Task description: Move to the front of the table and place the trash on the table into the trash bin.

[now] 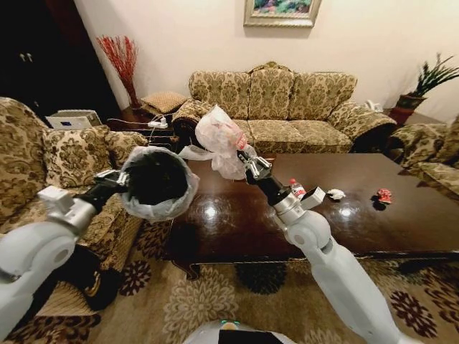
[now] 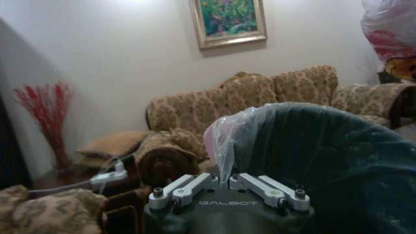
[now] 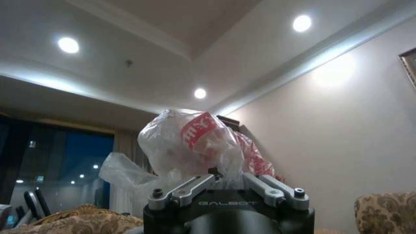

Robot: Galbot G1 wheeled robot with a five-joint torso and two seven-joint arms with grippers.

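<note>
Up above the table (image 1: 237,215), the right tool (image 1: 251,166) is pinched shut on the white-and-pink plastic bag bundle (image 1: 221,136), carrying it high so it can drop cleanly. Just beside and below it, the left tool (image 1: 120,180) clamps the rim of the trash bin (image 1: 156,183), tilting its mouth toward the bag. Beyond the right tool, the bottle (image 1: 296,188), paper wad (image 1: 336,193) and red wrapper (image 1: 384,195) wait on the table.

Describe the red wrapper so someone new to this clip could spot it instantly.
Start at the dark glossy table in front of the floral sofa. Toward its right end three small items lie in a row: a clear bottle, a white paper wad, then the red wrapper. It is the farthest right and the only all-red one.
</note>
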